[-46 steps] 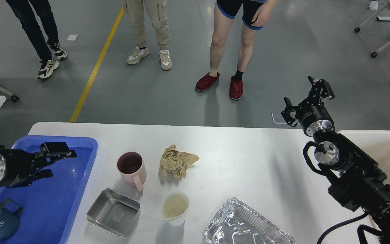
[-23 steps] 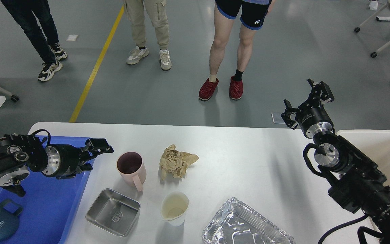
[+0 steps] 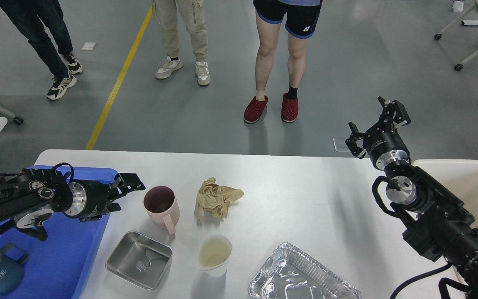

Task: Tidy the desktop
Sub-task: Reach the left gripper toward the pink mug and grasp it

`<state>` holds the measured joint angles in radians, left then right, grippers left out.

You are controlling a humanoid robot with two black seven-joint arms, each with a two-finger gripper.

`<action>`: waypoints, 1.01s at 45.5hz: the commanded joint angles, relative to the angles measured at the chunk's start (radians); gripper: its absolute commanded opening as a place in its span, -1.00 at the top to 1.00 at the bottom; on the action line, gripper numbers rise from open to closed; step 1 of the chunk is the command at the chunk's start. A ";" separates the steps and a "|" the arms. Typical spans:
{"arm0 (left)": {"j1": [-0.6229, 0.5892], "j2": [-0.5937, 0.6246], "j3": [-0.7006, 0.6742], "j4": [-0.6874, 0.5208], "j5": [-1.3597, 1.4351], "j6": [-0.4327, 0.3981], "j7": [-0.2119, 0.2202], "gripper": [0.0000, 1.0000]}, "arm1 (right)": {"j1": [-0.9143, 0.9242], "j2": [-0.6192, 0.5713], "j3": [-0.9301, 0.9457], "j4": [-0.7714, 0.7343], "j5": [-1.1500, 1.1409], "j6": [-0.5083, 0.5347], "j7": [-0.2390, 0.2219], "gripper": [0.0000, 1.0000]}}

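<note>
Head view: the left gripper (image 3: 129,192), fingers spread and holding nothing, hangs just left of the pink mug (image 3: 161,205), which stands upright on the white surface (image 3: 305,207), handle toward the robot. The right gripper (image 3: 378,124), fingers also parted, is well apart beyond the far edge, so the left arm looks nearer.

A lab or workshop hall: grey painted floor (image 3: 206,120) with a yellow line (image 3: 116,83), onlookers (image 3: 280,54) standing beyond the desktop (image 3: 305,199).
</note>
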<state>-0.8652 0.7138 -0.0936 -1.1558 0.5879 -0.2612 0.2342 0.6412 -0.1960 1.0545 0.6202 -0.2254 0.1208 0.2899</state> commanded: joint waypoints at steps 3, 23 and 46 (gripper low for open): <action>0.000 -0.056 0.000 0.056 0.003 0.000 -0.003 -0.80 | 0.000 0.001 -0.001 0.001 0.000 -0.001 0.000 -1.00; 0.008 -0.114 0.035 0.091 0.003 0.002 0.004 -0.42 | 0.000 0.001 -0.001 -0.002 0.000 -0.001 0.000 -1.00; 0.008 -0.258 0.018 0.202 -0.016 0.000 0.004 0.10 | 0.000 -0.002 0.001 -0.002 0.000 -0.001 0.000 -1.00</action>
<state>-0.8604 0.4770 -0.0749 -0.9560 0.5728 -0.2613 0.2342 0.6412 -0.1967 1.0548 0.6184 -0.2255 0.1196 0.2899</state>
